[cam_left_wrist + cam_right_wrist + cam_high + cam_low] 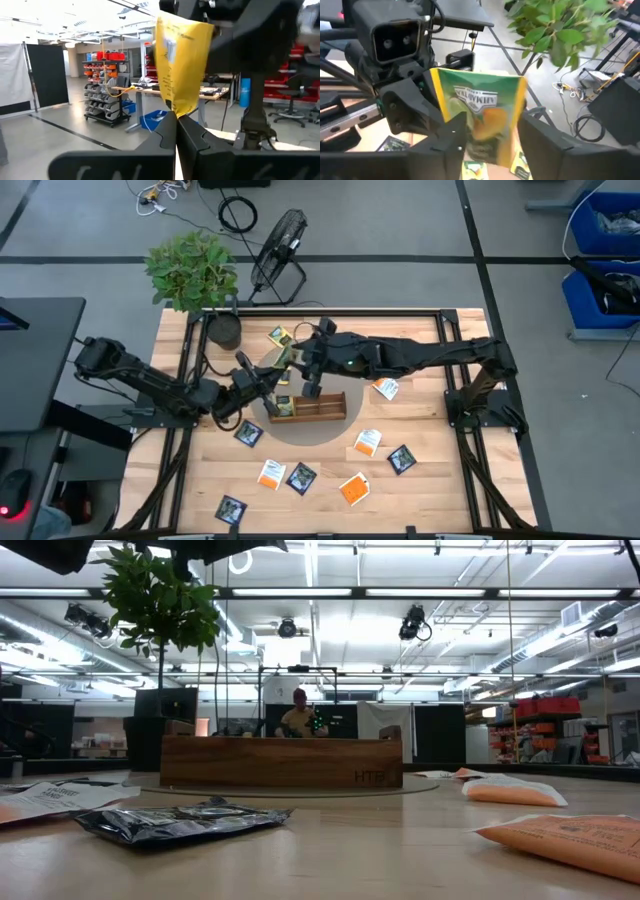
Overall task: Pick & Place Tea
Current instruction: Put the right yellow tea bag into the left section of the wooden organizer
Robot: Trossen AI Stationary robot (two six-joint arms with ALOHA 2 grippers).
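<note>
Two dark grippers meet above the middle of the pale wooden desk, on the far side of the long brown wooden tray. Between them hangs one yellow-green square paper sachet, upright and clear of the desk. The left gripper has its fingers pressed together on the sachet's lower edge, pinching it. The right gripper stands spread, one finger on either side of the same sachet; whether they touch the paper cannot be told.

Open room lies mostly on the near half of the desk, though it is dotted with loose sachets: dark navy ones and orange-and-white ones, well apart from each other. Another yellow-green sachet lies toward the far edge, near the potted green plant at the far left corner. Black frame rails run along both side edges, crowding the arms' bases. A black floor fan stands beyond the desk.
</note>
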